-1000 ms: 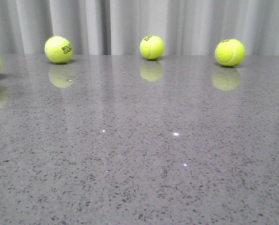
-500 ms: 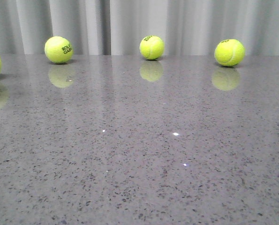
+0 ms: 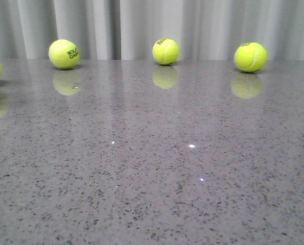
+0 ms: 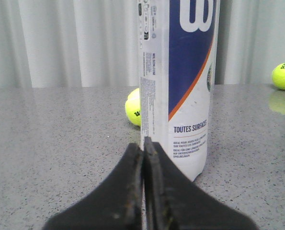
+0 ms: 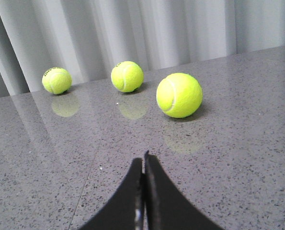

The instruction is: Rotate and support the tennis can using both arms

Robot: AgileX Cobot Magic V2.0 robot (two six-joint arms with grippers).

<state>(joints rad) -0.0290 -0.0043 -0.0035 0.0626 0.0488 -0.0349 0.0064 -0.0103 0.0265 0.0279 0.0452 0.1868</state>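
Note:
The tennis can [image 4: 178, 86] stands upright on the grey table in the left wrist view, whitish with a navy band, white W logo and orange stripe; its top is cut off by the frame. My left gripper [image 4: 143, 143] is shut and empty, just in front of the can's base. My right gripper [image 5: 144, 160] is shut and empty over bare table, short of a tennis ball [image 5: 179, 95]. Neither the can nor the grippers show in the front view.
The front view shows several tennis balls along the far table edge before a grey curtain: one at the back left [image 3: 64, 53], one in the middle [image 3: 165, 51], one at the right [image 3: 250, 56]. A ball [image 4: 133, 107] lies behind the can. Two more balls [image 5: 127, 76] lie beyond the right gripper.

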